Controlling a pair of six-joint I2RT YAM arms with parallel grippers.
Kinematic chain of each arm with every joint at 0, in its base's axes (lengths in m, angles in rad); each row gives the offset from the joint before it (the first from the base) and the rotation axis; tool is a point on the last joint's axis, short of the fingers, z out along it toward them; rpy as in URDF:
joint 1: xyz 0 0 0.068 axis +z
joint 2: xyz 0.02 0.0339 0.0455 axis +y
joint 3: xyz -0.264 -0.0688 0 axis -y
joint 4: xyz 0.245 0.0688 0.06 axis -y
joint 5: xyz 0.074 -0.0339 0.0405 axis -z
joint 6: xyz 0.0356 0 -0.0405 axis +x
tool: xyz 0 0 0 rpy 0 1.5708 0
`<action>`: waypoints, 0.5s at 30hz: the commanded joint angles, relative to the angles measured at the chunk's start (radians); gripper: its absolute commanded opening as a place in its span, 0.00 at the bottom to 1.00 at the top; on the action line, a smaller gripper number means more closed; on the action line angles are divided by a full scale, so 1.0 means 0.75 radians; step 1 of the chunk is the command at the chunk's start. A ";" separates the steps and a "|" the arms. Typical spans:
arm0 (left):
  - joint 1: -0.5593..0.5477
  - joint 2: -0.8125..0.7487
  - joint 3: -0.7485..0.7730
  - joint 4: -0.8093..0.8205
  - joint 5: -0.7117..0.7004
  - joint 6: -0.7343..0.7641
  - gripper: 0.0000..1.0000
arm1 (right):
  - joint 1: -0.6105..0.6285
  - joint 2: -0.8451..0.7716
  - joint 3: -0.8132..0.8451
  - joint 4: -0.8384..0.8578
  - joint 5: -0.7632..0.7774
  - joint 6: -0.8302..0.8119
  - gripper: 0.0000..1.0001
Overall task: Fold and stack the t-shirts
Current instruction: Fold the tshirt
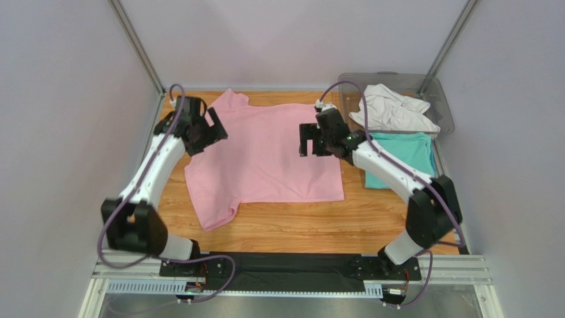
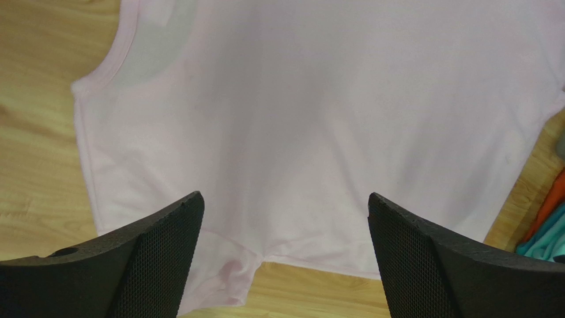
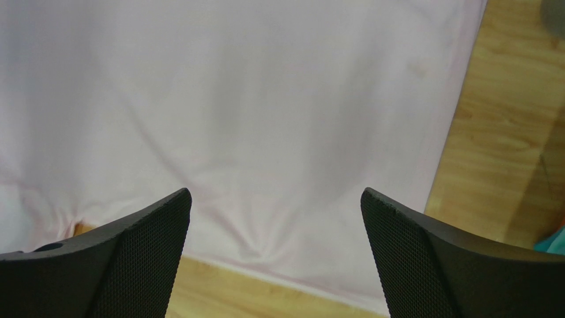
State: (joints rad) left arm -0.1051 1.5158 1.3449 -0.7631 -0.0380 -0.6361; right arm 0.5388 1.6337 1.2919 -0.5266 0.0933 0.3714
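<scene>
Soft, light and limp, the pink t-shirt (image 1: 265, 162) at mid-frame likely wants pinching at its edges; the left gripper (image 1: 215, 127) and right gripper (image 1: 306, 140) gape empty.

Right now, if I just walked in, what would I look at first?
The big pink t-shirt, spread flat in the middle of the wooden table. The left claw and the right claw hover over its two sides, both wide open. At the far right, a white t-shirt lies crumpled in a clear bin, with a teal t-shirt just in front of it.
</scene>
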 commanded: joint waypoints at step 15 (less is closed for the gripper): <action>0.001 -1.111 -1.272 -0.115 -0.006 -0.493 1.00 | 0.147 -0.599 -0.698 0.113 0.068 0.307 1.00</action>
State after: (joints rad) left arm -0.1070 0.7185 0.3950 -0.8036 -0.0570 -0.9230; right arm 0.6415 1.2274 0.7712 -0.4881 0.1162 0.5678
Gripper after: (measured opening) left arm 0.993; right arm 0.998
